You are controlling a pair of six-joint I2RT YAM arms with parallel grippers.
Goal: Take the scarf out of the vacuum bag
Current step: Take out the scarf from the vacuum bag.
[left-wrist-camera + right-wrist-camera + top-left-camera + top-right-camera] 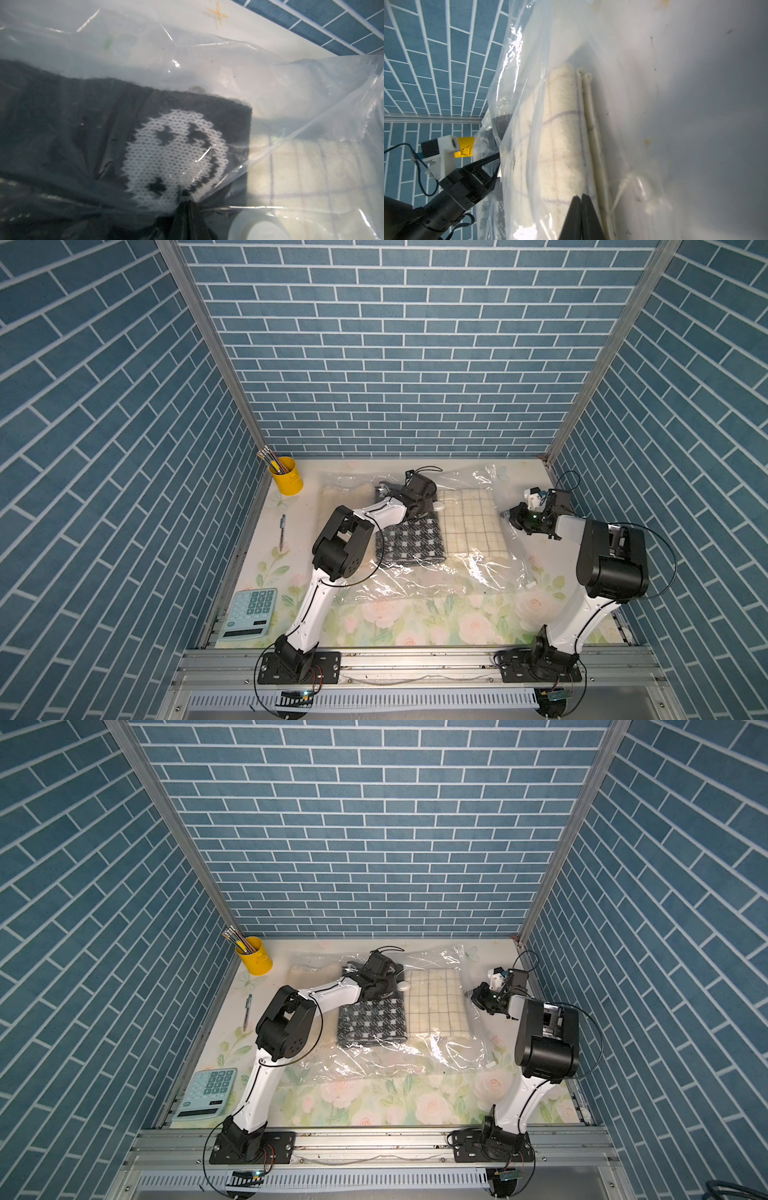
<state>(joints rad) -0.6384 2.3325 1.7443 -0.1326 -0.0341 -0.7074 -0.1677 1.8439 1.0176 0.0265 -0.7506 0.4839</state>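
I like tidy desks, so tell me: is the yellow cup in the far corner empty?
No, in a top view the yellow cup holds several pencils that stick out of its top.

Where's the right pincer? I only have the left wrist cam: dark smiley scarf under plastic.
Observer: In both top views the right pincer is at the vacuum bag's right edge, beside a cream checked cloth inside the bag.
Operator: Open or shut?
Observer: Its own wrist view shows the jaws together. Whether film is pinched between them, I can't tell.
Operator: Anything else on that edge?
Observer: A small white slider clip at the near end of the edge, apart from the right pincer.
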